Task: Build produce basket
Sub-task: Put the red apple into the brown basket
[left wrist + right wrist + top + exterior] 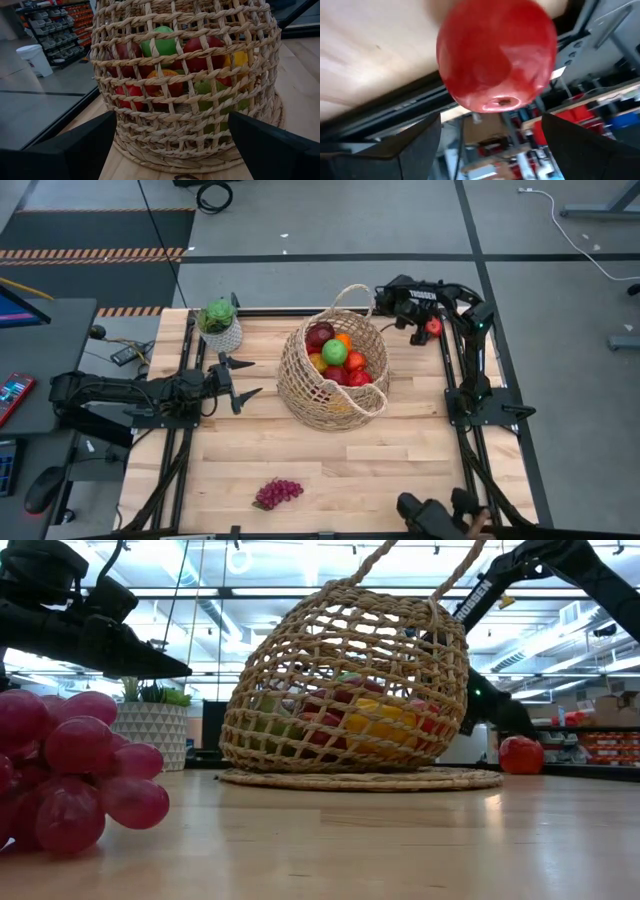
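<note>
The wicker basket (333,370) stands mid-table on its flat base (360,778), and through its weave (185,75) I see red and green apples, an orange and yellow produce. A purple grape bunch (278,492) lies on the board near the near edge (70,775). One red apple (433,327) rests on the table at the far right (520,755). My right gripper (427,330) is open, its fingers standing short of this apple (495,55) without visible touch. My left gripper (252,378) is open, left of the basket and facing it.
A green plant in a white patterned pot (221,328) sits at the far left corner, close behind my left arm. Black frame rails (447,370) run along the table's sides. Bare board lies between the basket and the grapes.
</note>
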`<control>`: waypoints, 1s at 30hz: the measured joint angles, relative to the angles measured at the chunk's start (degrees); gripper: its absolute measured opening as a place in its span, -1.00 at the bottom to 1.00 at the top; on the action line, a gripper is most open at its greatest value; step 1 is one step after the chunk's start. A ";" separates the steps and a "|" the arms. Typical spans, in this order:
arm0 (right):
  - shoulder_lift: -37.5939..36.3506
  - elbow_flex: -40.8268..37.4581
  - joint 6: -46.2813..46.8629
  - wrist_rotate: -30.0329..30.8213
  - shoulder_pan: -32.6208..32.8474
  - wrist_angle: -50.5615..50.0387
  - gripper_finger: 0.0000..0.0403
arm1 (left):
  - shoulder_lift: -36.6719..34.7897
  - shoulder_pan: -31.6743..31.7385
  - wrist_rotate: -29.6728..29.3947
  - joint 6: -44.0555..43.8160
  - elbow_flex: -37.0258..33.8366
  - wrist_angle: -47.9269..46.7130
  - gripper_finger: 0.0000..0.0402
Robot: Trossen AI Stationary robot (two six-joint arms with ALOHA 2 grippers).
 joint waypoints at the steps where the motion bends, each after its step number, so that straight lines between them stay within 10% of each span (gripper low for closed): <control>1: 0.00 -0.71 -1.19 0.71 0.01 0.17 0.73 | 0.00 0.00 0.01 0.00 0.01 -0.02 0.94; 30: -0.23 -4.26 -19.42 -4.22 -1.28 15.53 0.92 | -0.01 0.01 0.01 0.00 0.01 -0.01 0.94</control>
